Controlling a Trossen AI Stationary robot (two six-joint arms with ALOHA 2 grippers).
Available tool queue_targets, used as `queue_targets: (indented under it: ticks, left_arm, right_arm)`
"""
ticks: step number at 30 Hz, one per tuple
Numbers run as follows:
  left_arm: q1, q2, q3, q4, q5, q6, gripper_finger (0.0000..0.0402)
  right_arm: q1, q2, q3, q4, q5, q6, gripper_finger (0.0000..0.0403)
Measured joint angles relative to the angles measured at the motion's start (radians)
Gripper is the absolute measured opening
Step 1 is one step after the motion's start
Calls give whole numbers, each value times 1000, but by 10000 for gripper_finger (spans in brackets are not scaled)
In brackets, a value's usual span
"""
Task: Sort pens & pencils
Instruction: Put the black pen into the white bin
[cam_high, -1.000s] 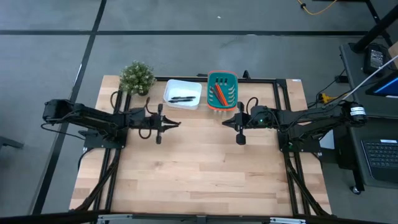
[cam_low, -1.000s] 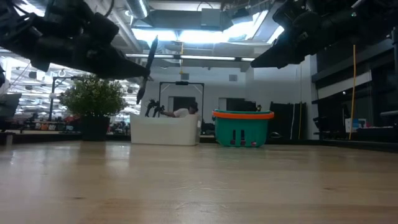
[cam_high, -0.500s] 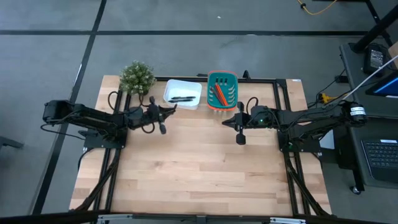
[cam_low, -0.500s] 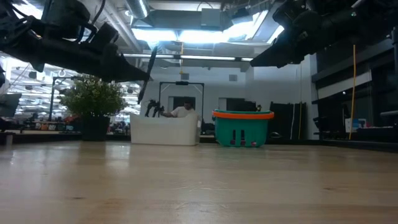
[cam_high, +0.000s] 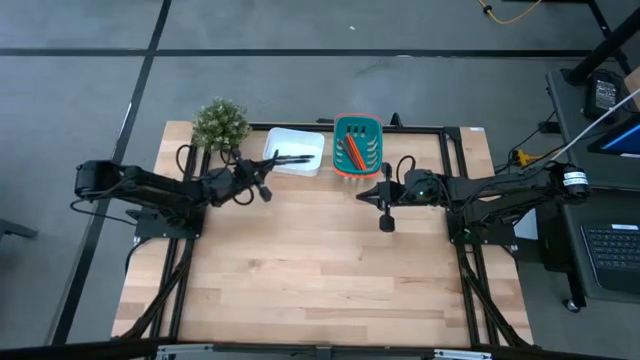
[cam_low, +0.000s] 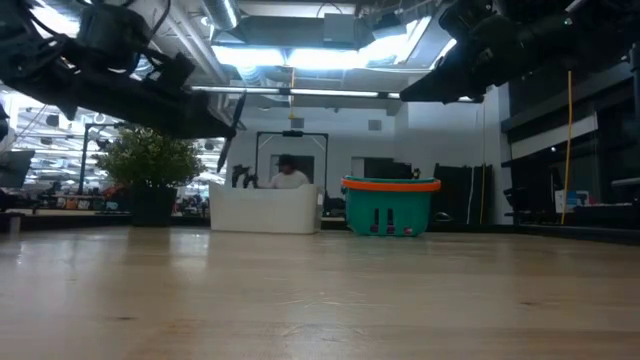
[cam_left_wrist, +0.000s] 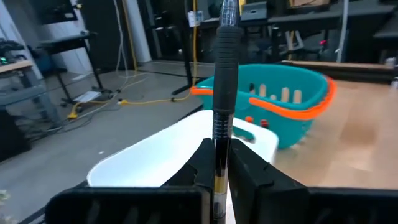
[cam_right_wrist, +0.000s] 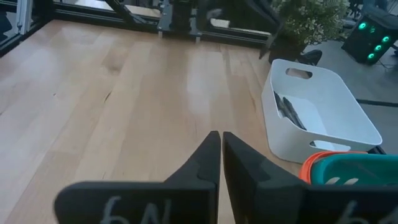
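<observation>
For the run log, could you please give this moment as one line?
left tool: shut on pen | over white bin | right tool: shut, idle

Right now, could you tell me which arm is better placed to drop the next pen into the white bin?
The left. Its pincer already clamps a black pen beside the white bin. The right pincer is shut, empty, and sits below the teal basket.

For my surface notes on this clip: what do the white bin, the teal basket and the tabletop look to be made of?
White bin: likely moulded plastic, smooth and slightly glossy, with rounded corners and a cut-out handle. Teal basket: probably plastic too, with slotted walls and an orange rim. Tabletop: looks like pale wood, butcher-block style, with visible plank strips and grain and a satin sheen.
</observation>
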Motion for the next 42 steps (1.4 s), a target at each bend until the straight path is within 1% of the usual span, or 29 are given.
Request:
queue_targets:
  ticks: [4,14,19,23,26,33,38,42]
  left_arm:
    - [57,49,33,3,26,19,16]
    - [247,224,156,1,223,43,16]
    - [311,319,218,1,277,51,16]
    - [347,376,275,-14,384,71,16]
    - [370,403,329,-115,435,87,16]
    - [384,411,476,-481,461,177,16]
    - [387,411,599,-768,519,244,16]
    - [387,411,684,-966,521,264,16]
  right_arm:
    - [0,0,0,8,0,-4,21]
    - [-3,0,0,13,0,-10,21]
    - [-3,0,0,13,0,-28,21]
    - [-3,0,0,12,0,-29,21]
    - [-3,0,0,12,0,-29,21]
    - [-3,0,0,11,0,-29,21]
    - [-3,0,0,11,1,-29,21]
    - [-3,0,0,10,0,-20,21]
